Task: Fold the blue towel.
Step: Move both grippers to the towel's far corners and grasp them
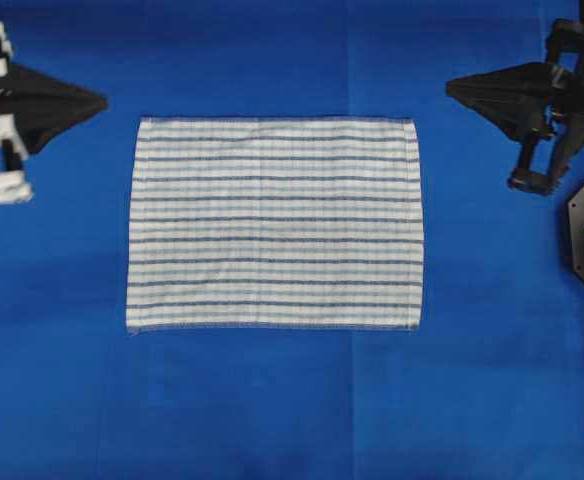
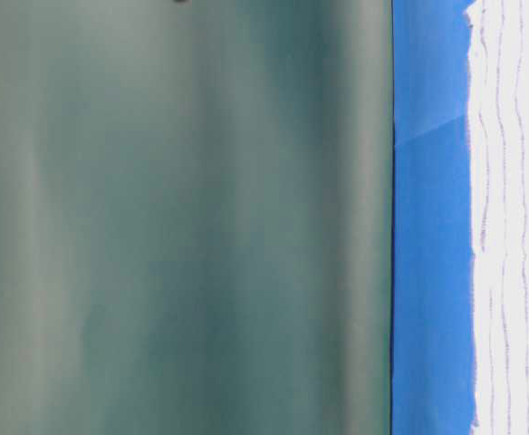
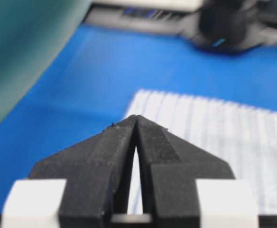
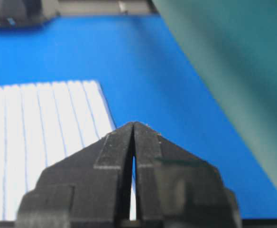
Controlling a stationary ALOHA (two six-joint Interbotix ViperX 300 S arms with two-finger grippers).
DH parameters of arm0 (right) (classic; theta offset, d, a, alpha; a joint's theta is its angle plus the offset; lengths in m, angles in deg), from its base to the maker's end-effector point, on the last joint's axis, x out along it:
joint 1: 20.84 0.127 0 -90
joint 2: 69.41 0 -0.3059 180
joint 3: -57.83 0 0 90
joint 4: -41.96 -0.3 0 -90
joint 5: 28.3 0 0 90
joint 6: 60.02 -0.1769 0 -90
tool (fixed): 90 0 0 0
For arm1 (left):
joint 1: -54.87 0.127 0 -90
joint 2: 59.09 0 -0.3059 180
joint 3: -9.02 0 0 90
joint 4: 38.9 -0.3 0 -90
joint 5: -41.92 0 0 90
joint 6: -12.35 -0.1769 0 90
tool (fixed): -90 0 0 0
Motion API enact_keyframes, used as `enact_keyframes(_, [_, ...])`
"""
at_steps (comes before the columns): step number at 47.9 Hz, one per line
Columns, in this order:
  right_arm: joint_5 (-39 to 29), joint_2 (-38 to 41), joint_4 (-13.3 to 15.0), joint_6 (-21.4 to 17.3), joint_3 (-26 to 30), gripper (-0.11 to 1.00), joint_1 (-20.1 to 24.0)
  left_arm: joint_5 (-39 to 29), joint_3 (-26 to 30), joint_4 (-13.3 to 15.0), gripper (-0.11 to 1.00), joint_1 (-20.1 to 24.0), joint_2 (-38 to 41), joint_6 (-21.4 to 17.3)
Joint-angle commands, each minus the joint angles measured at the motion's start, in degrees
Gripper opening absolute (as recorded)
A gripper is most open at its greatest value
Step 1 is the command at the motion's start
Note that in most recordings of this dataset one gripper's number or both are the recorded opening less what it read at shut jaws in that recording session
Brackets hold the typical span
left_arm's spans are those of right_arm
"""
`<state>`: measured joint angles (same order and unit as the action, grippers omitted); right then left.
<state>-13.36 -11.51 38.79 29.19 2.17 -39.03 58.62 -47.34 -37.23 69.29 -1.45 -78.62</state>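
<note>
blue towel (image 1: 275, 224) flat, unfolded, mid-worktop | left pincer (image 1: 100, 100) at 10 o'clock, clenched, empty | right pincer (image 1: 452, 88) at 2 o'clock, clenched, empty | table-level view: mostly grey-green panel (image 2: 183, 217) | no writing legible

blue towel (image 1: 275, 224) | white, thin blue stripes, hemmed | spread flat, unfolded | centre of blue sheet (image 1: 272, 410)

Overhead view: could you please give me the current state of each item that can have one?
blue towel: spread flat, unfolded, untouched.
left end effector: shut, empty, off the towel's upper left corner.
right end effector: shut, empty, off the towel's upper right corner.
</note>
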Motion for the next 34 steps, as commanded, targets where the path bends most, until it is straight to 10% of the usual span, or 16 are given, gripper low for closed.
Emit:
enact_keyframes(1, [0.44,3.25,-1.05,-0.09,0.26,-0.03,-1.76,0.79,0.62,0.09,0.01,2.02,3.16,0.44])
enact_keyframes(7, [1.76,8.09,-2.37,-0.09,-0.7,0.1,-4.13,2.02,0.88,0.09,0.11,2.81,8.53,0.44])
enact_keyframes(19, [7.65,18.02,-6.15,-0.09,-3.16,0.71,-5.98,5.98,0.44,0.26,0.79,5.01,19.16,0.35])
enact_keyframes(34, [15.82,30.94,-10.11,-0.09,-4.04,0.7,-5.98,10.55,1.76,0.26,0.73,9.14,33.13,0.35])
